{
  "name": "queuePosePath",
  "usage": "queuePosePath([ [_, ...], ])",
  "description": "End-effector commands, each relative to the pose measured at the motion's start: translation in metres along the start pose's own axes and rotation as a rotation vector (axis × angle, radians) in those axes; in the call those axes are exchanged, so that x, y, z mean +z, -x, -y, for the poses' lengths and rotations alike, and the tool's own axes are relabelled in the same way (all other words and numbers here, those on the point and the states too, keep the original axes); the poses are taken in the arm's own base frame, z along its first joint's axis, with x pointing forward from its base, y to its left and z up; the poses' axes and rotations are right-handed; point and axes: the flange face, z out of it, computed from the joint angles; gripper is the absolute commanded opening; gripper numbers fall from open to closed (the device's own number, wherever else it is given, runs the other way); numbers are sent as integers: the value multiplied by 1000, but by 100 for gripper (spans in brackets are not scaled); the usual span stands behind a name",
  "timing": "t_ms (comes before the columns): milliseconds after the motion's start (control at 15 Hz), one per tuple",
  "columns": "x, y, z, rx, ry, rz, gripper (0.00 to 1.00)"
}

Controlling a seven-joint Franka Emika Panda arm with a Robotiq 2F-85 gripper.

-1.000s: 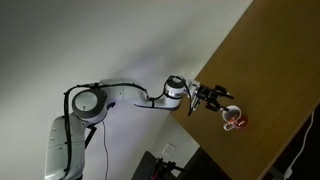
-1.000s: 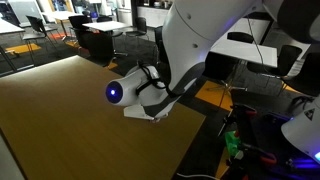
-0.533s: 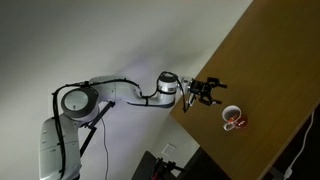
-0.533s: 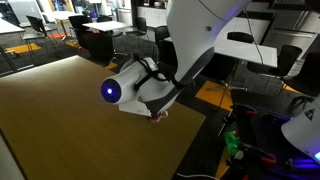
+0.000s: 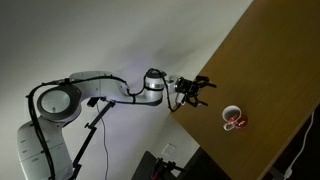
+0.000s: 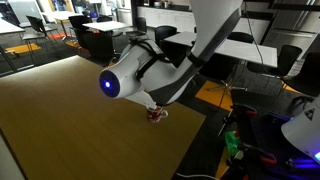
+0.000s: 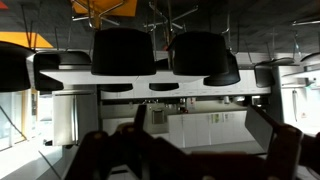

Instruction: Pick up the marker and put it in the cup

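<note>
The cup [image 5: 232, 117], a small red and white mug, stands on the wooden table [image 5: 270, 70]. In an exterior view nearly all of it [image 6: 156, 113] shows under the arm. I cannot make out the marker as a separate thing; red shows at the cup and on the clamps by the robot's base. My gripper [image 5: 197, 92] is open and empty, high above the table and well apart from the cup. In the wrist view the two fingers [image 7: 200, 125] stand apart with nothing between them, and neither cup nor marker shows.
The robot arm [image 6: 150, 80] fills the middle of an exterior view and hides much of the table [image 6: 60, 120]. Office chairs and desks [image 6: 250, 50] stand beyond the table. A pale wall [image 5: 100, 40] lies behind the arm.
The gripper has risen from right beside the cup, with its fingers spread. The cup has not moved.
</note>
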Motion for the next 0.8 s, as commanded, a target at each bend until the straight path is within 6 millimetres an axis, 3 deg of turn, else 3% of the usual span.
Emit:
queuePosePath([
  [0, -2, -33, -25, 57, 81, -24, 100],
  [200, 2, -45, -35, 73, 153, -32, 100],
  [267, 3, -30, -22, 39, 126, -33, 100],
  [733, 7, -37, -26, 46, 148, -23, 100],
])
